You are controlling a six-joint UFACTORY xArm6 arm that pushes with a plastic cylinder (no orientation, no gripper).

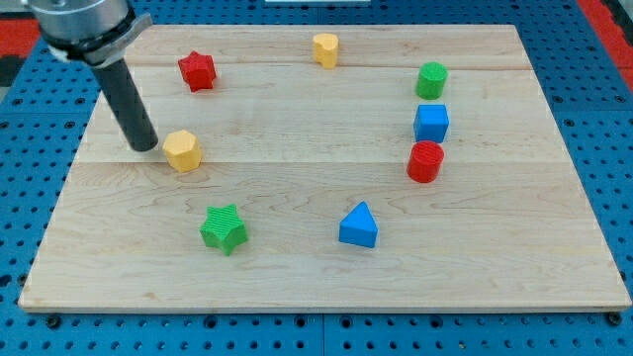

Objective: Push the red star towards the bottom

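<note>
The red star (197, 71) lies near the top left of the wooden board (326, 267). My tip (144, 146) rests on the board at the left, below and left of the red star and just left of a yellow hexagonal block (183, 151), close to it but I cannot tell if it touches. The rod rises from the tip up to the view's top left.
A yellow block (325, 48) is at the top middle. A green cylinder (431, 79), a blue cube (431, 123) and a red cylinder (426, 161) line the right side. A green star (224, 229) and a blue triangular block (359, 226) lie lower down.
</note>
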